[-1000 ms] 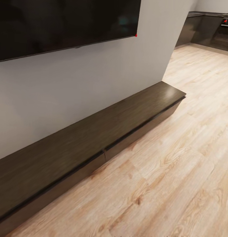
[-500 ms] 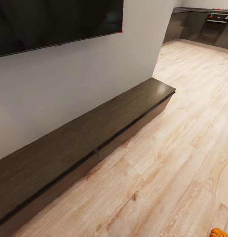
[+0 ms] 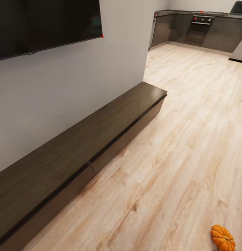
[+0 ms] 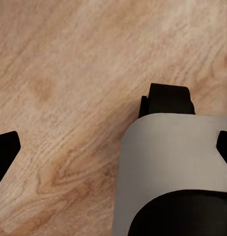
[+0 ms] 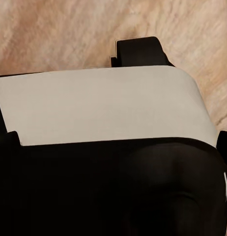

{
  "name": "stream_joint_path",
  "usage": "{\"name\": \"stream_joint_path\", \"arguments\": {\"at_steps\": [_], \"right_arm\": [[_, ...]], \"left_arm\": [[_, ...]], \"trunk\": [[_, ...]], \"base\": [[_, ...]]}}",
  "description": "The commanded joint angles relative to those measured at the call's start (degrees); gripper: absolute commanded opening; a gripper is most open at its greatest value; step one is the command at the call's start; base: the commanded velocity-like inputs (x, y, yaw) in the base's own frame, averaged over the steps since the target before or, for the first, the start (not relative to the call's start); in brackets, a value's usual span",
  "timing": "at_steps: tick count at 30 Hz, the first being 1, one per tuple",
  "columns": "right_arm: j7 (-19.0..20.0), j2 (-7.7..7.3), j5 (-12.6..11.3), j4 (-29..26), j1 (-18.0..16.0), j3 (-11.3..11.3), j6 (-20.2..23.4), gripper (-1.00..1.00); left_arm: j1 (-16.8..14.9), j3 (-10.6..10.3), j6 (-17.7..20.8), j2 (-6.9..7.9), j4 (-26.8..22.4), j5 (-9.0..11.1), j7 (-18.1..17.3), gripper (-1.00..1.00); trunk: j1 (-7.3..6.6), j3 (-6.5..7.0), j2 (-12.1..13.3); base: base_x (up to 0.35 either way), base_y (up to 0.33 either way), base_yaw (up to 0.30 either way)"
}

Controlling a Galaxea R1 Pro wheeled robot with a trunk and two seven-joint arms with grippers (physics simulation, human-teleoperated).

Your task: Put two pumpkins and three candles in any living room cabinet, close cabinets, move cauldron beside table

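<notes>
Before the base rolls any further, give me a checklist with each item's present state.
1. Pumpkin located: ok, on the plank floor at the head view's lower right.
2. Cabinet located: ok, low along the wall under the TV.
3. Cabinet drawer fronts shut: ok, they look flush.
4. Floor between pumpkin and cabinet free of things: ok.
5. Candles, cauldron, table found: cannot tell.
6. Grippers free to grasp: ok; fingertips sit at the wrist views' edges.
</notes>
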Motion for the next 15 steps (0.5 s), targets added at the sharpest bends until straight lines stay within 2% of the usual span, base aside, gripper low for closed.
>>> {"name": "stream_joint_path", "arguments": {"at_steps": [1,15], "right_arm": [[0.0,0.01,0.0,0.0,0.0,0.0,0.0,1.0],[0.0,-0.05,0.0,0.0,0.0,0.0,0.0,1.0]], "left_arm": [[0.0,0.0,0.0,-0.1,0.0,0.0,0.0,1.0],[0.0,0.0,0.1,-0.26,0.0,0.0,-0.1,1.0]], "trunk": [[0.0,0.05,0.0],[0.0,0.72,0.0]], "base": [[0.0,0.0,-0.282],[0.0,0.0,-0.282]]}}
